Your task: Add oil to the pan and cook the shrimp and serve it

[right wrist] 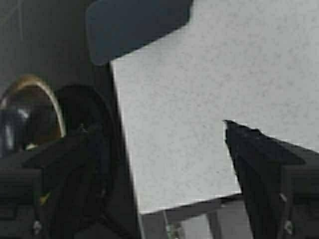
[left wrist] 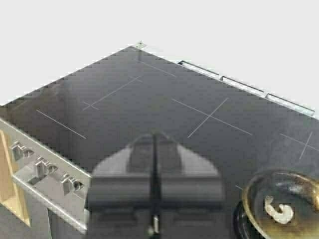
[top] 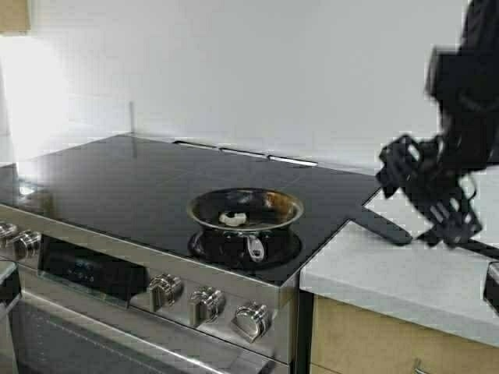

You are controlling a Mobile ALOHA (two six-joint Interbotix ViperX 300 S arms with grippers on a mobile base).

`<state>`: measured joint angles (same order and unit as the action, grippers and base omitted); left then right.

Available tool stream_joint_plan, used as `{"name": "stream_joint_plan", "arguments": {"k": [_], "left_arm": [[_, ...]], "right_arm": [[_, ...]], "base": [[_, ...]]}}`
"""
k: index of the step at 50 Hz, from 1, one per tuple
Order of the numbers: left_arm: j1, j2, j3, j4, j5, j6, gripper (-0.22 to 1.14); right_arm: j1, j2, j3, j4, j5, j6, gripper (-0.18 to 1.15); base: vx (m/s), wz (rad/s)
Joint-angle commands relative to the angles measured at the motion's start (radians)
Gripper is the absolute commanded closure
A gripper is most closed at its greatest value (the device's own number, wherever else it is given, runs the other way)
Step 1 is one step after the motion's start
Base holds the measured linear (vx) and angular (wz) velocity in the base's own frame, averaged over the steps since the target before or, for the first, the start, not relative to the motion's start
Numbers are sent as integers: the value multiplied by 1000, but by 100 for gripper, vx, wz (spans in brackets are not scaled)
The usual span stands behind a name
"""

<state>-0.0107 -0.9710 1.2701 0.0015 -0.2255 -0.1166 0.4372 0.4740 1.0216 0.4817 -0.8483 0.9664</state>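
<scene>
The pan (top: 245,210) sits on the cooktop (top: 117,179) near its front right corner, handle toward the front edge. The shrimp (top: 232,219) lies inside the pan. The counter (top: 374,273) adjoins the cooktop's right edge; a spatula (top: 383,224) lies across that seam. Knobs (top: 207,304) line the stove front below the pan.

Glossy black glass cooktop (top: 140,175), browned steel pan (top: 245,209), brushed-metal knobs (top: 207,304), speckled matt stone counter (top: 390,273).
</scene>
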Motion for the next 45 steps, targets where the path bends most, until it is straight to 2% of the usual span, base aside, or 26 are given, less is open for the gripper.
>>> {"name": "stream_joint_plan", "arguments": {"k": [1,17,32,45], "left_arm": [[2,3,-15,0,-5,0,89],[2,-12,-14,0,-3,0,89],[0,-14,-17,0,8,0,89],[0,-15,-20,0,17,0,89]], "right_arm": [[0,86,-60,-38,-74,95,-5],[-55,202,-186,-20,-104,187,-5],[-141,256,-301,-8,9,250,-5],[-161,319,-420,37,31,245,-5]], "base": [[0,0],[0,0],[0,0],[0,0]]}}
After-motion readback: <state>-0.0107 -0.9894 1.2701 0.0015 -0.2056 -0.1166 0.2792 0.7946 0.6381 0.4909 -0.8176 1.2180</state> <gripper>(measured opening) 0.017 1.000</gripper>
